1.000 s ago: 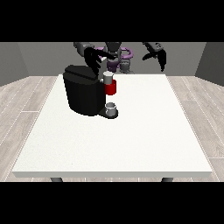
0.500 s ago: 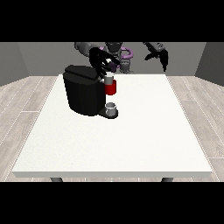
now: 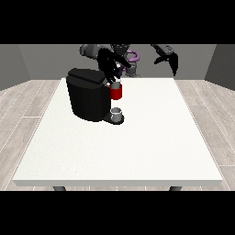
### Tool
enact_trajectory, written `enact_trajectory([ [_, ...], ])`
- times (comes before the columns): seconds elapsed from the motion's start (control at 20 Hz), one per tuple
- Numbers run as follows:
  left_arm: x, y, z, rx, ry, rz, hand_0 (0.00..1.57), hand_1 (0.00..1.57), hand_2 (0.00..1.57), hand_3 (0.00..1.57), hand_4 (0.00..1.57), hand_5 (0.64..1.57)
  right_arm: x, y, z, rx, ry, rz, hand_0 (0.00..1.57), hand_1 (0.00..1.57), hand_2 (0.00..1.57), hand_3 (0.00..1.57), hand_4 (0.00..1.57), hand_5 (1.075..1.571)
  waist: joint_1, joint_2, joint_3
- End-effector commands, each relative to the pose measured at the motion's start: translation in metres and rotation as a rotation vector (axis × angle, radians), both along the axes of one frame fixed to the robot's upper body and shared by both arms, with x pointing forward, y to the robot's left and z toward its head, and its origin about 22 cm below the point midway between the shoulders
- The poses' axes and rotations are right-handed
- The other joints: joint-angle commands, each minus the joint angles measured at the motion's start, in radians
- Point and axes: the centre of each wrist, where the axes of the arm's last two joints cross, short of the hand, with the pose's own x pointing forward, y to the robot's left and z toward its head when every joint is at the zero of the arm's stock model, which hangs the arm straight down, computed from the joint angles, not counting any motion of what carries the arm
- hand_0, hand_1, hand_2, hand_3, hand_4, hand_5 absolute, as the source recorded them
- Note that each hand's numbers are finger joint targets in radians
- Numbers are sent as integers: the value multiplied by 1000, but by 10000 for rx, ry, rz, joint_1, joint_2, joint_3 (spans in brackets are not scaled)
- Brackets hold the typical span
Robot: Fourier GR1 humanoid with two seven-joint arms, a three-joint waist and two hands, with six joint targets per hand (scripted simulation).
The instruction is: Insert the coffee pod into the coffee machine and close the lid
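One robot hand (image 3: 109,69) hovers over the coffee machine (image 3: 89,94); finger state unclear.

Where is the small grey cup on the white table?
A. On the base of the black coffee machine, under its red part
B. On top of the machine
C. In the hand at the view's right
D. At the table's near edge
A: the small grey cup stands on the base of the black coffee machine, directly below its red part.

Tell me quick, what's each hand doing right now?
Hand at the view's left: over the coffee machine top, fingers cannot be told.
Hand at the view's right: raised behind the table, holding nothing visible; fingers cannot be told.
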Motion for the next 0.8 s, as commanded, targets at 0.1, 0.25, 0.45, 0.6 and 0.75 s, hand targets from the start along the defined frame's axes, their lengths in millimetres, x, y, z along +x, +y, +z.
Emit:
enact_trajectory([
  [0.1, 8, -12, 11, -44, -300, -745, 0, 0, 0, 0, 352, 1571, -13, 56, 55, -113, -2431, 2277, 0, 0, 0, 0, 0, 1571, 1542, 364, -382],
  [0.25, 14, -21, 23, -28, -533, -1017, 0, 0, 0, 0, 215, 1571, -16, 45, 64, -439, -2805, 2013, 0, 0, 0, 0, 0, 1571, 1735, 790, -371],
  [0.45, 21, -28, 44, 219, -1183, -1326, 0, 0, 0, 0, 328, 1571, -14, 50, 75, -278, -3603, 2303, 0, 0, 0, 0, 0, 1571, 2000, 1406, -384],
  [0.6, 24, -24, 49, 15, -1259, -1196, 0, 0, 0, 0, 297, 1571, -9, 69, 71, 93, -3913, 2810, 0, 0, 0, 0, 0, 1571, 1776, 1621, -392],
  [0.75, 17, -48, 61, 278, -1746, -1790, 0, 0, 0, 0, 347, 1571, 4, 65, 78, 115, -4208, 2402, 0, 0, 0, 0, 53, 1571, 2216, 1904, -390],
])
